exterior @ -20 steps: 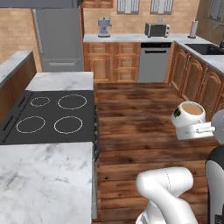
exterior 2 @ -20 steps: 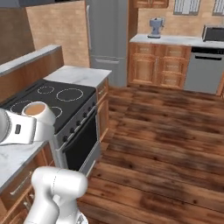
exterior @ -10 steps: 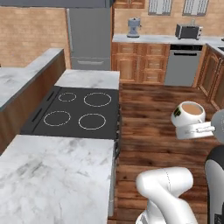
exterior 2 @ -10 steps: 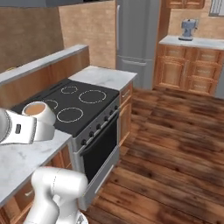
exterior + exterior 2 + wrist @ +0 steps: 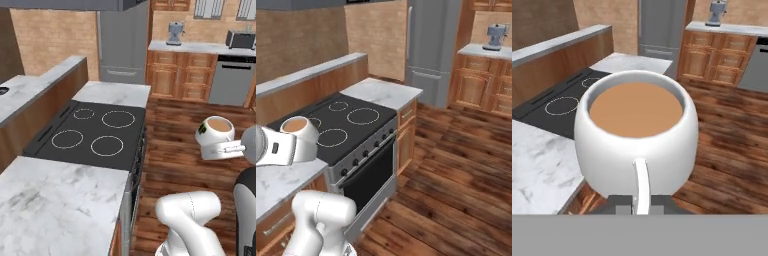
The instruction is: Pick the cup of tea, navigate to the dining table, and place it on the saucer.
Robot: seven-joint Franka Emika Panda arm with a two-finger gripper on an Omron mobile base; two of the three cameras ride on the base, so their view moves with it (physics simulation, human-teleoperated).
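The cup of tea [image 5: 216,130] is a round white cup with brown liquid and a dark green mark on its side. My gripper [image 5: 220,143] is shut on it and holds it upright in the air over the wooden floor, right of the stove. From the right base view, the cup [image 5: 299,129] and gripper [image 5: 290,145] hang at the left, in front of the counter. In the hand view the cup [image 5: 637,132] sits close above my gripper [image 5: 640,201]. A marble slab on a brown wooden wall [image 5: 37,84] rises behind the cooktop. A dark sliver [image 5: 2,91] lies on it, too cropped to identify.
A black cooktop [image 5: 95,135] is set in the marble counter [image 5: 55,200], with its oven front [image 5: 368,175] facing the wooden floor [image 5: 456,165]. A steel fridge [image 5: 124,45] stands at the back. Wooden cabinets with a coffee machine [image 5: 174,33] line the far wall.
The whole scene has shifted: the base has moved, so the cooktop counter and the wooden-backed ledge now sit nearer and more central. The cup stays held in the same pose.
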